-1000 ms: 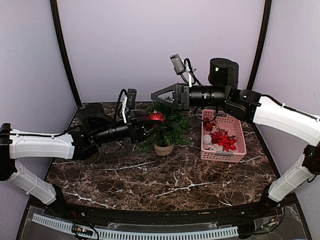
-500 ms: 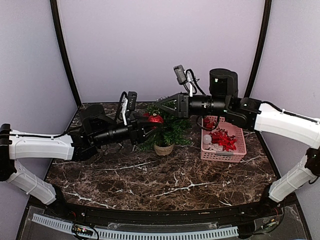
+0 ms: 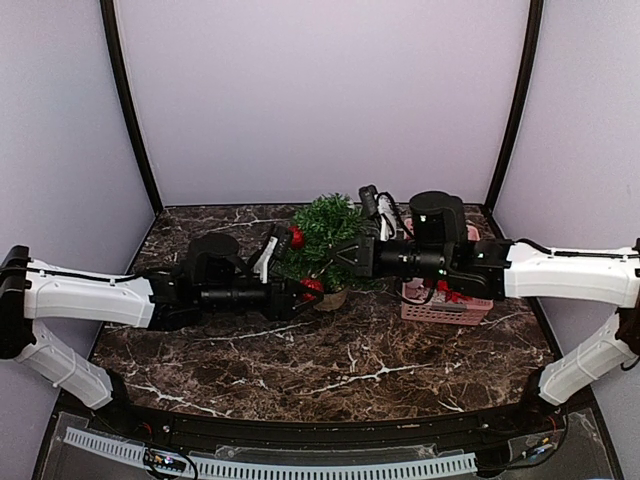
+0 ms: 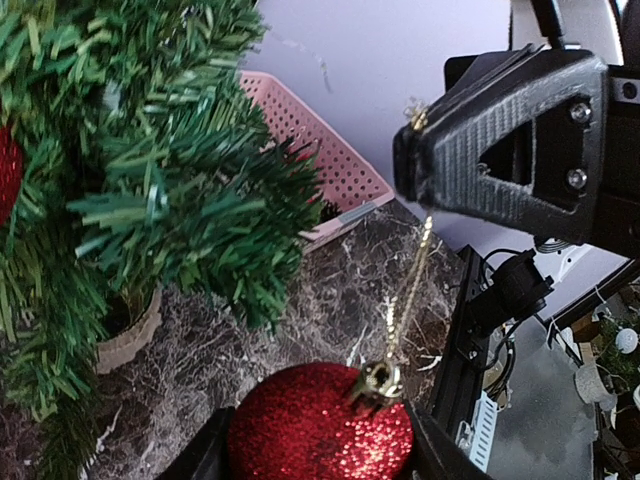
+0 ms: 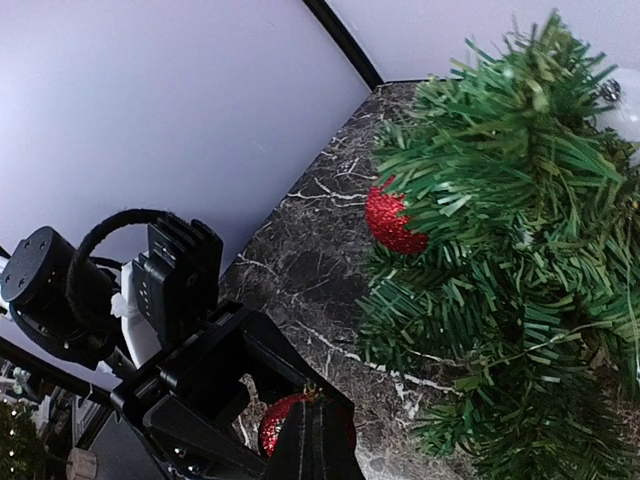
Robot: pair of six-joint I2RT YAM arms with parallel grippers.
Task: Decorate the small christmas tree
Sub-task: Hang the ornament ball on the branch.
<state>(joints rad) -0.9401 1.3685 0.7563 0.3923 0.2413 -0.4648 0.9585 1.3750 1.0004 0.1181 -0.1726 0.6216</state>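
Small christmas tree (image 3: 325, 235) stands adjacent. My left gripper (image 4: 320, 458) clamps the red glitter bauble (image 4: 305, 420). My right gripper (image 4: 418, 165) pinches its gold cord (image 4: 408, 290).

both arms reach inward; left gripper (image 3: 308, 290) grips, right gripper (image 4: 415, 170) pinched tight.

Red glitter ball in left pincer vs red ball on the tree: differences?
Held red glitter ball: gripped in the left pincer, clear of the branches; red ball on the small christmas tree: nestled in green needles. Held ball's gold loop is pinched by the shut right pincer; tree ball's loop is hidden. Both red, round, glittery.
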